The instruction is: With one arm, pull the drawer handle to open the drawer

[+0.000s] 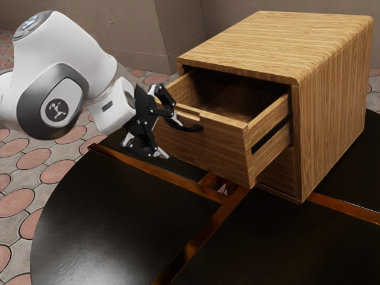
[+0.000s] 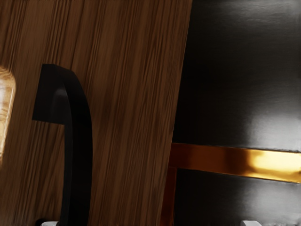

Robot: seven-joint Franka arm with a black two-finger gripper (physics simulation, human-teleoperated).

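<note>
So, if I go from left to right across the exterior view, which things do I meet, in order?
White robot arm → black two-finger gripper → curved black drawer handle → pulled-out light wooden drawer → light wooden box-shaped cabinet, which stands on the black table.

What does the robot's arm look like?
It is a chunky arm made of smooth, rounded white shells. One joint has a round grey cap with a small white logo on it. The top joint wears a pale bluish-grey disc. At the end sits a black gripper, built from small angular pieces with a few silvery bits.
</note>
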